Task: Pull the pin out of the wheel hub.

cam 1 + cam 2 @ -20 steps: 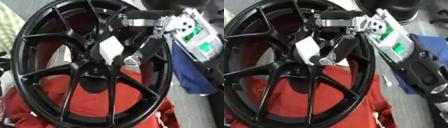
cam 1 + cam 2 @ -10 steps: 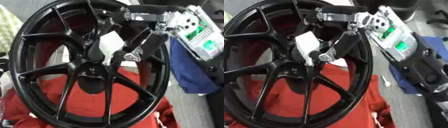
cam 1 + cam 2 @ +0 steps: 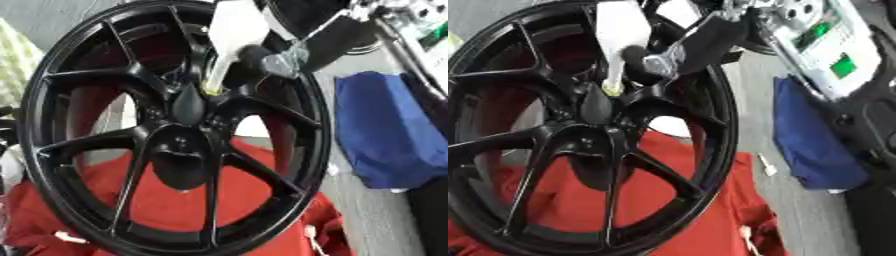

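A black spoked wheel (image 3: 317,125) lies flat on a red cloth (image 3: 166,210). Its hub (image 3: 179,150) sits at the centre where the spokes meet. A white pin (image 3: 234,30) with a yellowish tip points down at the upper part of the hub, and the tip is just above the spoke joint. My right hand (image 3: 697,42) comes in from the upper right and is shut on the pin's white body. A dark shape (image 3: 7,125) at the left edge by the rim may be my left hand; I cannot make it out.
A blue cloth (image 3: 385,130) lies on the grey floor to the right of the wheel. A green checked cloth (image 3: 13,65) shows at the far left. A small white scrap (image 3: 767,165) lies beside the red cloth.
My right hand has risen with the white pin, so the pin's body now stands higher above the hub. The wheel has stayed in place.
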